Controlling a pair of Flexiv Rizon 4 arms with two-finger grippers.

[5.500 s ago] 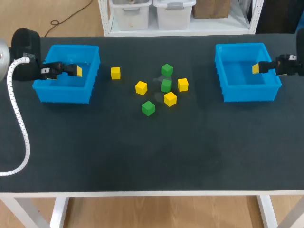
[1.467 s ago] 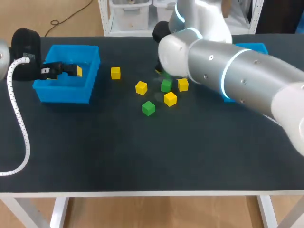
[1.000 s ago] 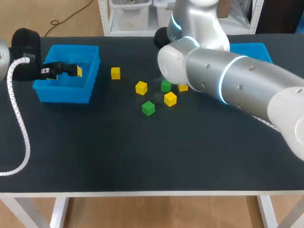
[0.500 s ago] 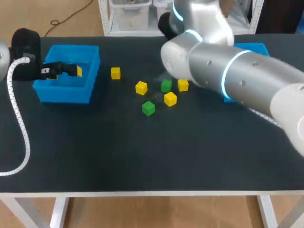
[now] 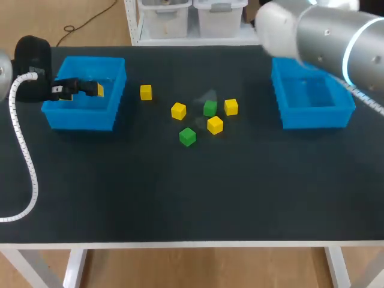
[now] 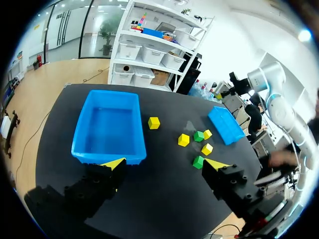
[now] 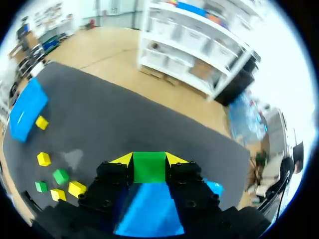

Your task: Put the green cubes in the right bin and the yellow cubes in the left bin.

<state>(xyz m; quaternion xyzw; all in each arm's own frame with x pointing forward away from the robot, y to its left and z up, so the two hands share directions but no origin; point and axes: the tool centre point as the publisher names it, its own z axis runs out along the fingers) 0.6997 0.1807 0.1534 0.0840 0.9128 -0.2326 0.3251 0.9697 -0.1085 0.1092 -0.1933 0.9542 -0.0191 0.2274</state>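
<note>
The right hand (image 7: 149, 162) has its two yellow-tipped fingers closed on a bright green cube (image 7: 149, 172), gripping it from both sides, with the blue plastic bin on the right (image 7: 149, 216) showing directly beneath the fingers. From the head view the right arm (image 5: 324, 30) comes in high over that bin's far corner (image 5: 315, 118), its hand hidden from that camera. The step in hand appears to be the drop: it would go best if the cube is brought over the middle of the bin's floor, well inside the walls, and lowered before the fingers part, since a release from height or near the rim could send it bouncing back out. Across the dark worktop (image 5: 180, 192), the left hand (image 6: 164, 164) hangs with its fingers spread wide and nothing between them, poised above the blue plastic bin on the left (image 5: 84, 118). Between the two bins lie four small yellow cubes (image 5: 178, 111) and two more green cubes (image 5: 187, 136), loosely clustered near the middle, one yellow cube sitting apart toward the left bin; none of them has been sorted yet.
</note>
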